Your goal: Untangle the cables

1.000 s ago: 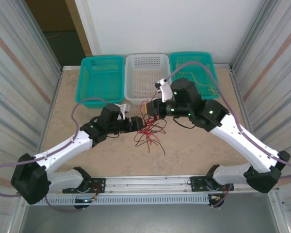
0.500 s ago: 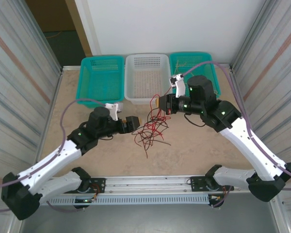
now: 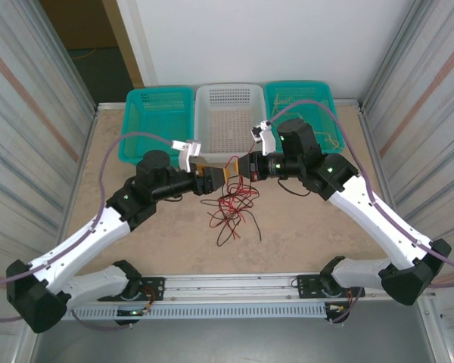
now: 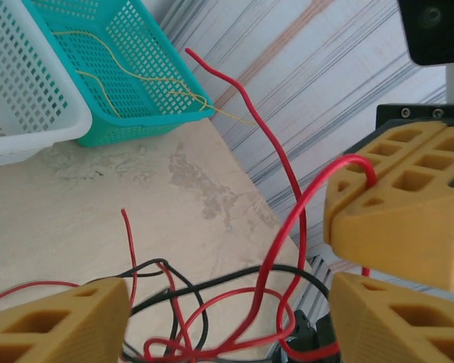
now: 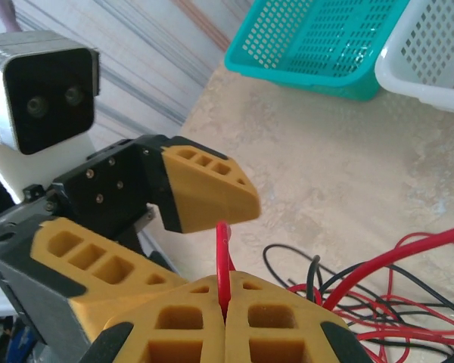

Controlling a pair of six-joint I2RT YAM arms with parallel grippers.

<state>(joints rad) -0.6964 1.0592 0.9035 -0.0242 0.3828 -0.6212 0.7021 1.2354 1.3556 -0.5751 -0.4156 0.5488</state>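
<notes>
A tangle of red and black cables [image 3: 231, 206] lies on the table and hangs from my right gripper [image 3: 234, 166], which is shut on one red cable [image 5: 224, 257]. In the right wrist view the fingertips [image 5: 250, 299] pinch that red strand. My left gripper [image 3: 212, 174] stands open right beside it, facing it. Its fingers [image 4: 57, 325] spread wide around loops of red and black cable [image 4: 234, 302] without clamping them. Pale yellow cables [image 4: 121, 76] lie in the right teal basket [image 3: 299, 102].
Three baskets line the back of the table: a teal one [image 3: 160, 113] on the left, a white one [image 3: 228, 113] in the middle, and the teal one on the right. Corrugated metal walls [image 3: 30, 113] close in both sides. Lilac-grey arm cables [image 3: 136, 138] loop above the arms.
The left gripper has risen toward the back and closed in on the right gripper. The cable tangle has drawn in under them.
</notes>
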